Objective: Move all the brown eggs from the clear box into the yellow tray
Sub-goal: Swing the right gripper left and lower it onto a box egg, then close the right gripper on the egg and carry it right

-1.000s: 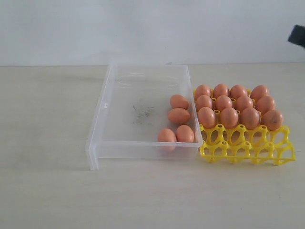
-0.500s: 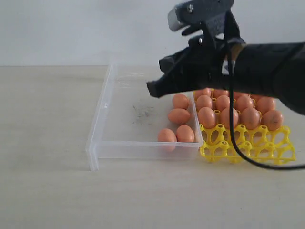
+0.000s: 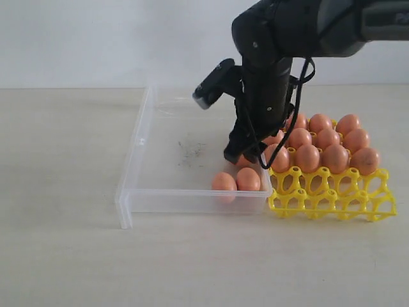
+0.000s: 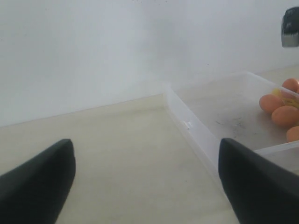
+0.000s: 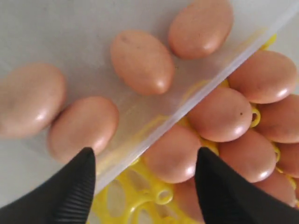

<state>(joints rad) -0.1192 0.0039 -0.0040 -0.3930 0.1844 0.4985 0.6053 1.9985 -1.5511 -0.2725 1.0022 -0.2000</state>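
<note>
Several brown eggs lie in the clear box (image 3: 147,137) by its right wall; two (image 3: 223,181) (image 3: 248,179) show near the front, and the arm hides the others. The right wrist view shows them all, one being (image 5: 142,60). My right gripper (image 3: 246,152) (image 5: 144,154) hangs open and empty over the box's right wall (image 5: 187,100), between these eggs and the yellow tray (image 3: 332,198) (image 5: 145,191). The tray's back rows hold several eggs (image 3: 307,157) (image 5: 222,114). My left gripper (image 4: 145,144) is open and empty over the bare table, left of the box (image 4: 196,126).
The tray's front row of cups (image 3: 300,182) holds nothing. The box's left and middle floor (image 3: 185,153) is bare apart from dark scuffs. A pale table (image 3: 64,192) spreads around both. A white wall stands behind.
The right arm has swung in from the upper right and come down over the box's right side. Its jaws now stand apart. The eggs have not moved.
</note>
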